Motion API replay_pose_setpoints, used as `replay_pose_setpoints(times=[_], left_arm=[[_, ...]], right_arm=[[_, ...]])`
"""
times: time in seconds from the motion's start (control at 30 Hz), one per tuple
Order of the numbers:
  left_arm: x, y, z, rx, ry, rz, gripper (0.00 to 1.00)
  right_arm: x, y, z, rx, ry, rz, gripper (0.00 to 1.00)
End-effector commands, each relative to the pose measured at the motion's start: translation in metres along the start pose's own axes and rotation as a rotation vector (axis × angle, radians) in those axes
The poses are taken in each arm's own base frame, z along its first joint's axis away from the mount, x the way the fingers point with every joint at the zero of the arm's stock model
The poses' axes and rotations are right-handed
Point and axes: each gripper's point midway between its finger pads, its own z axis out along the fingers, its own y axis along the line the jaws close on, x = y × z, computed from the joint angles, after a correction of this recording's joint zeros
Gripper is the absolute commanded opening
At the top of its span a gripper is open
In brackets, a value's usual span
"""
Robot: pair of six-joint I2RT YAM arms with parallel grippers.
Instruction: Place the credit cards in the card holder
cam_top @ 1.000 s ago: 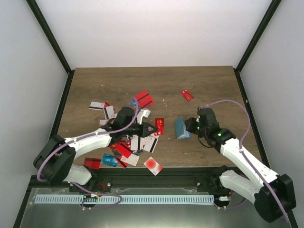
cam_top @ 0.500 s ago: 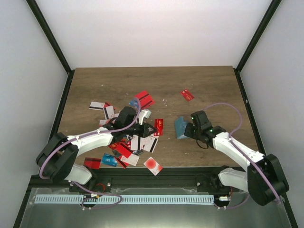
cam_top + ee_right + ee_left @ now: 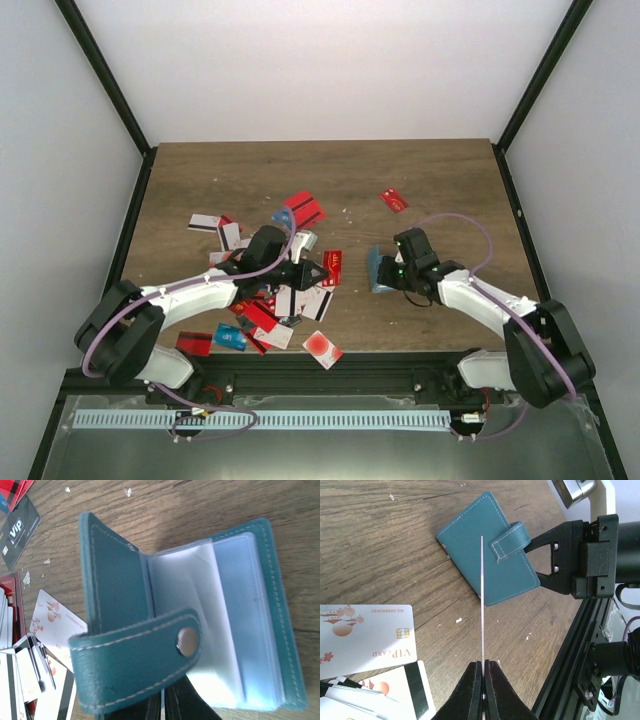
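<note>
Card holder (image 3: 378,270) is open, its snap strap (image 3: 135,650) lying across the light blue pockets; can't tell if it rests on the worktop (image 3: 440,180). Right claw (image 3: 393,271) is pinched narrow on the holder's strap side, gripping it. Left claw (image 3: 483,667), just left of the holder, is clamped tight on the held card (image 3: 482,600), seen edge-on and pointing at the holder's outer cover. Card pile (image 3: 268,300) lies left of the holder, white VIP card (image 3: 365,640) at its edge. Lone red card (image 3: 394,199) lies beyond the holder.
</note>
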Motion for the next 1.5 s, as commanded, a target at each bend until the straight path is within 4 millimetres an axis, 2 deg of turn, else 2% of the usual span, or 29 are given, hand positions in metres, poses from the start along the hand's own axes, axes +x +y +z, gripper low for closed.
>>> replay_pose_setpoints(times=[0.0,0.17,0.37,0.6,0.77,0.9,0.97,1.13,1.2,1.47], left_arm=[[0.003,0.001,-0.005,-0.007,-0.006,0.025,0.04],[0.005,0.001,-0.005,0.008,-0.004,0.023,0.04],[0.009,0.004,-0.004,0.032,0.004,0.007,0.04],[0.009,0.012,-0.005,0.040,0.004,-0.021,0.04],[-0.004,0.016,-0.004,0.024,-0.009,-0.026,0.04],[-0.023,0.025,0.001,-0.054,-0.036,0.010,0.04],[-0.036,0.031,0.005,-0.101,-0.047,0.030,0.04],[-0.068,0.022,0.017,-0.077,-0.082,0.101,0.04],[-0.078,0.029,0.025,-0.117,-0.080,0.118,0.04],[-0.086,0.076,0.069,-0.255,0.012,0.114,0.04]], right_arm=[[-0.021,0.029,-0.001,-0.071,-0.039,-0.052,0.05],[-0.020,0.044,0.011,-0.061,-0.023,-0.109,0.06],[-0.006,0.058,0.037,-0.044,0.047,-0.168,0.08],[0.005,0.055,0.068,-0.030,0.100,-0.198,0.13],[0.004,0.049,0.084,0.022,0.127,-0.233,0.16],[0.002,0.055,0.083,0.000,0.127,-0.257,0.18],[-0.001,0.061,0.080,-0.022,0.126,-0.272,0.23],[-0.004,0.075,0.073,-0.102,0.144,-0.296,0.27],[-0.005,0.075,0.071,-0.114,0.150,-0.297,0.27],[-0.012,0.071,0.051,-0.182,0.150,-0.269,0.27]])
